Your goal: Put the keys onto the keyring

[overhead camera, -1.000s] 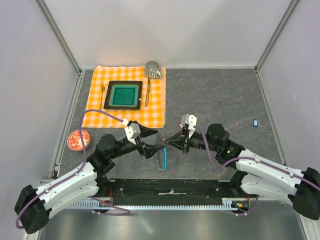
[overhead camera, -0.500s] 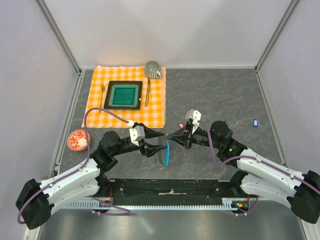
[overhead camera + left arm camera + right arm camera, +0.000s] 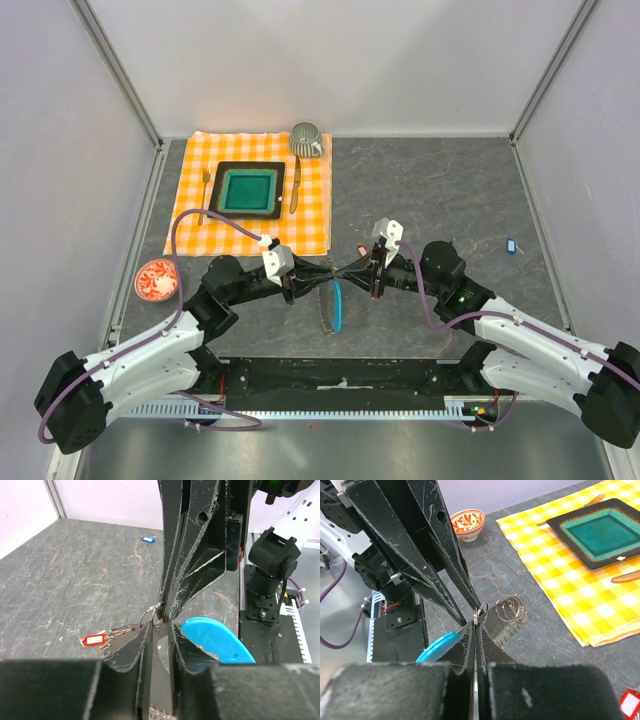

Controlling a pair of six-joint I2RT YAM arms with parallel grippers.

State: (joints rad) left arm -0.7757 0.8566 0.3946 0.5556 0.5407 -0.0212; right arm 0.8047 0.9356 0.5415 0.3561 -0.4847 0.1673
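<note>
Keyring [image 3: 153,616] gripped from one side; right gripper [image 3: 475,625] fully closed on it; left gripper [image 3: 161,624] barely apart, closing on it.

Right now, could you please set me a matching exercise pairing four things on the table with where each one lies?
Things: 1 red-tagged key; 2 blue-tagged key; 3 teal plate; 4 red-patterned bowl.
Places: A on the checked cloth; B far right, alone; C far left, off the cloth; D near the middle, off the cloth.
Pairs: 1-D; 2-B; 3-A; 4-C.

The grey table [image 3: 430,190] carries a checked cloth [image 3: 250,225], a red-patterned bowl [image 3: 157,279] and a blue-tagged key [image 3: 511,244].
</note>
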